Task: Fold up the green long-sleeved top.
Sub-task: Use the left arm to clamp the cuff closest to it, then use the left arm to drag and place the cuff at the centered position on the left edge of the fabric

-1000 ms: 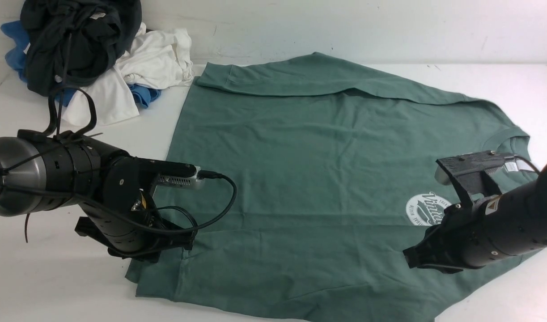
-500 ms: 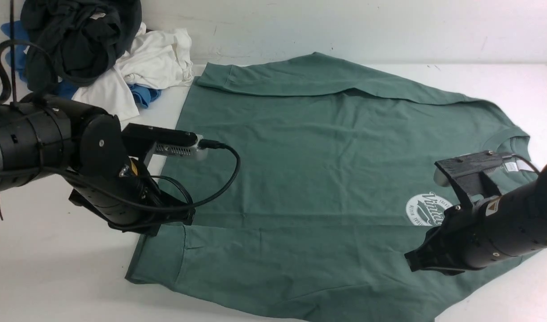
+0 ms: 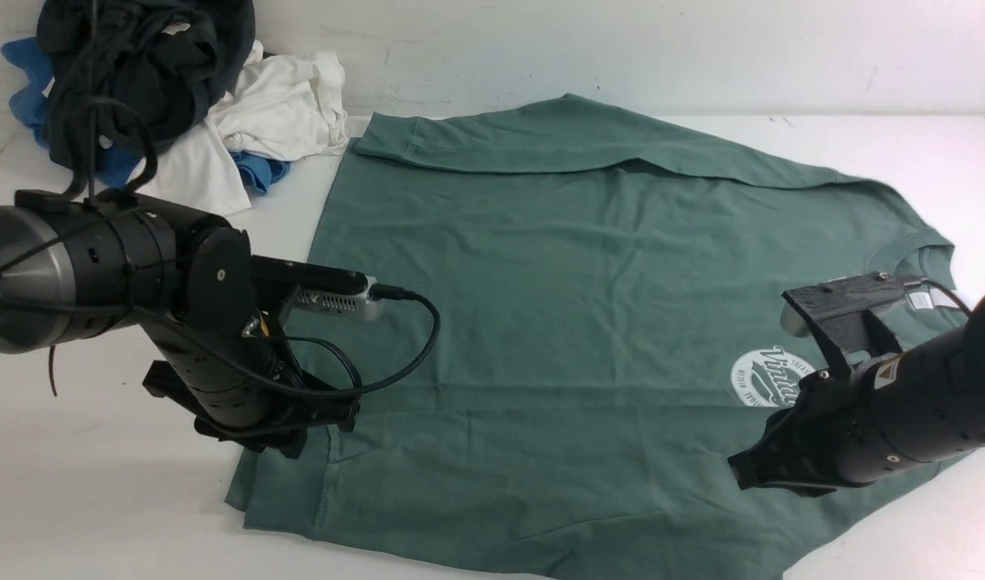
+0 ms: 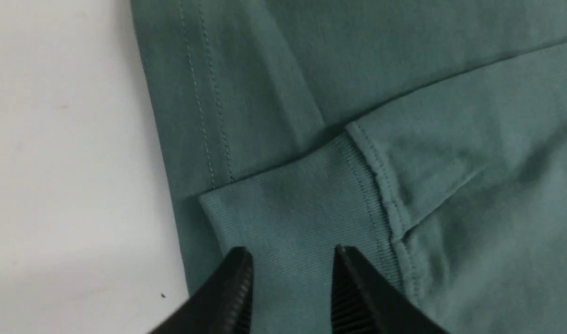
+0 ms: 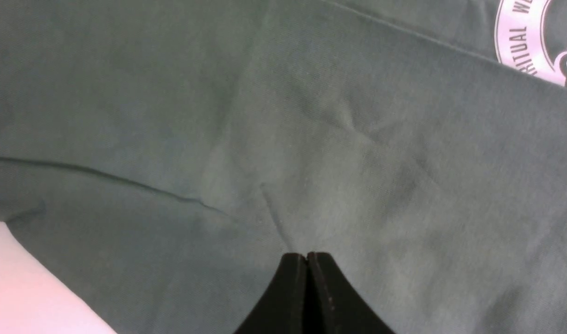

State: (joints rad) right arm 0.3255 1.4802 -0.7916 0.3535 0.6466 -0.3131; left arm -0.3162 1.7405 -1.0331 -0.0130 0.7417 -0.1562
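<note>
Green long-sleeved top lies flat, chest up, on the bench, both sleeves folded in over the body. The left gripper hangs over the ribbed cuff by the hem, jaws narrowly parted. The right gripper is closed on nothing near the chest logo. Sleeve tucking isn't quite done, so next comes a sleeve adjustment, with the left gripper alone pinching the cuff. A heap of other clothes sits right beside the top's back left corner, obstructing nothing.

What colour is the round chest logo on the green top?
The logo is white; the front view shows it best.
</note>
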